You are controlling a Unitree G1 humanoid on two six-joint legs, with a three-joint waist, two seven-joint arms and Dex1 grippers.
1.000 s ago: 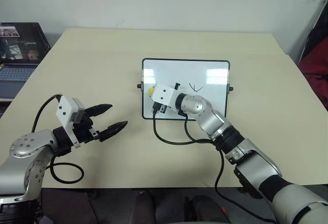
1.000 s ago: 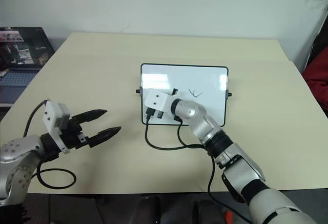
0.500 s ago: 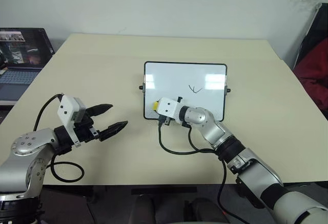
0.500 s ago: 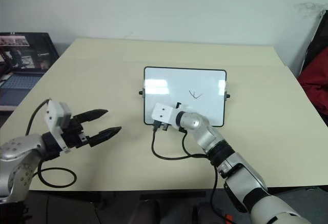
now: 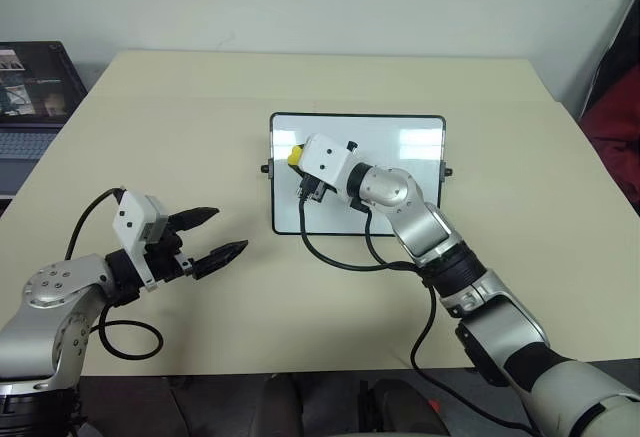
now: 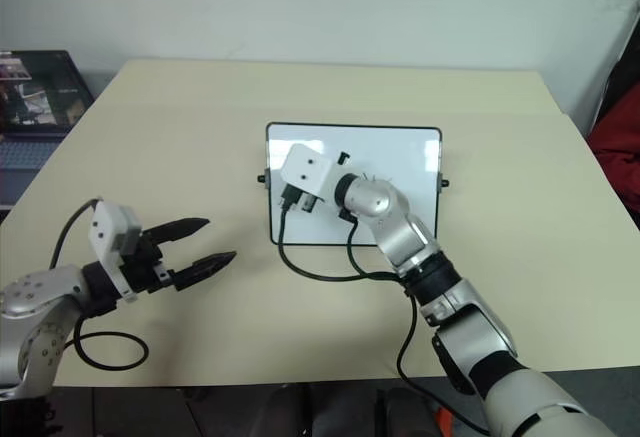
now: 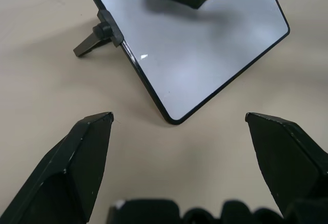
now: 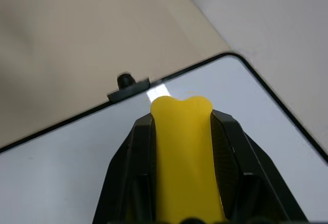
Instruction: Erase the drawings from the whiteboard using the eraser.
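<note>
Since a moment ago, the right end effector (image 5: 296, 161), clamped on the eraser (image 8: 185, 152), climbed to the whiteboard (image 5: 410, 147)'s upper left. Keep the eraser flat and sweep toward the remaining mark. The right wrist view shows that grip; the left wrist view shows the left end effector (image 7: 179, 131) spread apart.

arms: silver joints, dark forearm bands | wrists: white camera boxes, looped black cables | fingers (image 5: 228, 252): black, tapered, seemingly ridged
</note>
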